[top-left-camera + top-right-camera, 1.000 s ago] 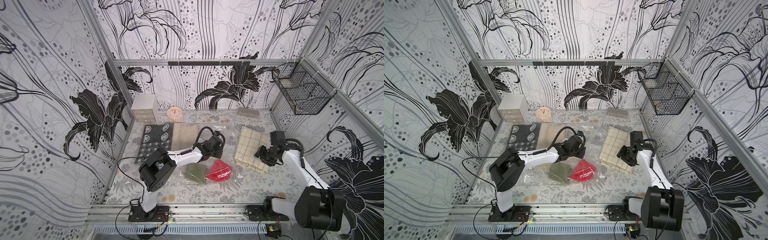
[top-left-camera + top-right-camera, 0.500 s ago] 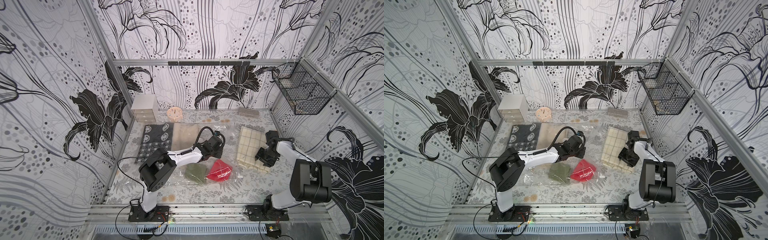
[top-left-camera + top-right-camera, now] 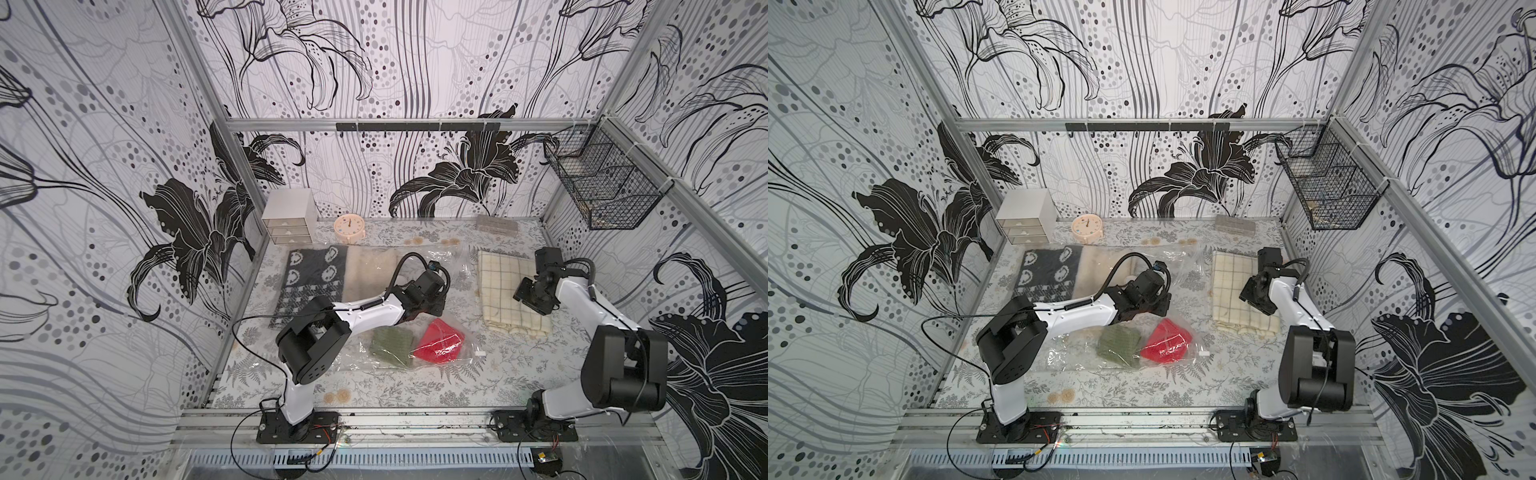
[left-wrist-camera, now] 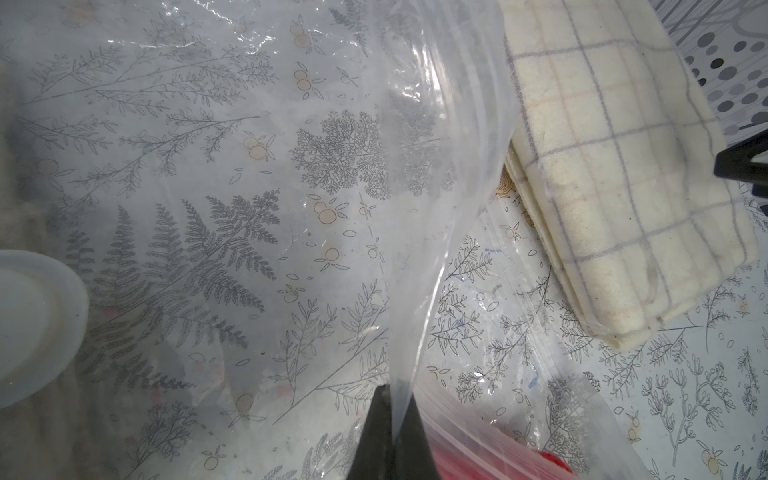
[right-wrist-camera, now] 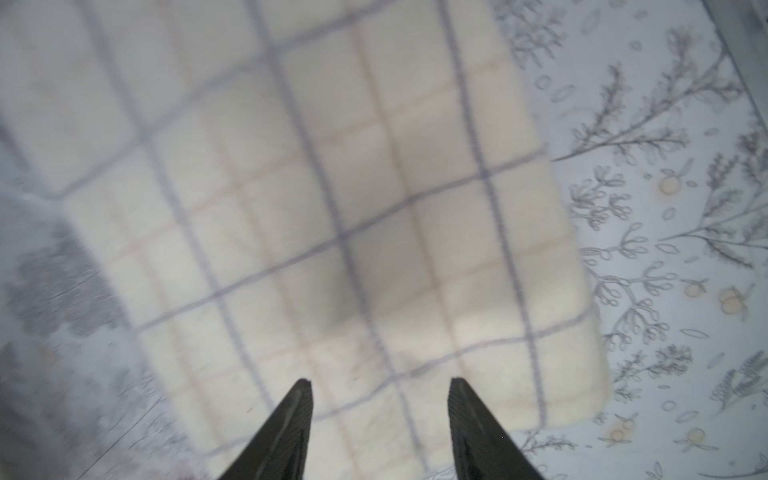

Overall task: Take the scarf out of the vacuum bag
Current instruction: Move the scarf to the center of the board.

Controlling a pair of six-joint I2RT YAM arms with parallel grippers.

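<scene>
**Bag film pinched; checked scarf lying outside the bag**

The left fingers [image 4: 378,419] are closed on a raised fold of the clear vacuum bag [image 4: 449,166], near its white valve disc [image 4: 29,332]. The right fingers [image 5: 291,428] are held partly apart above the folded cream checked scarf [image 5: 332,208], with nothing gripped. That scarf is laid on the table [image 3: 415,386] just beside the bag. A green cloth [image 3: 390,347] and a red cloth [image 3: 438,343] are seen inside it
</scene>
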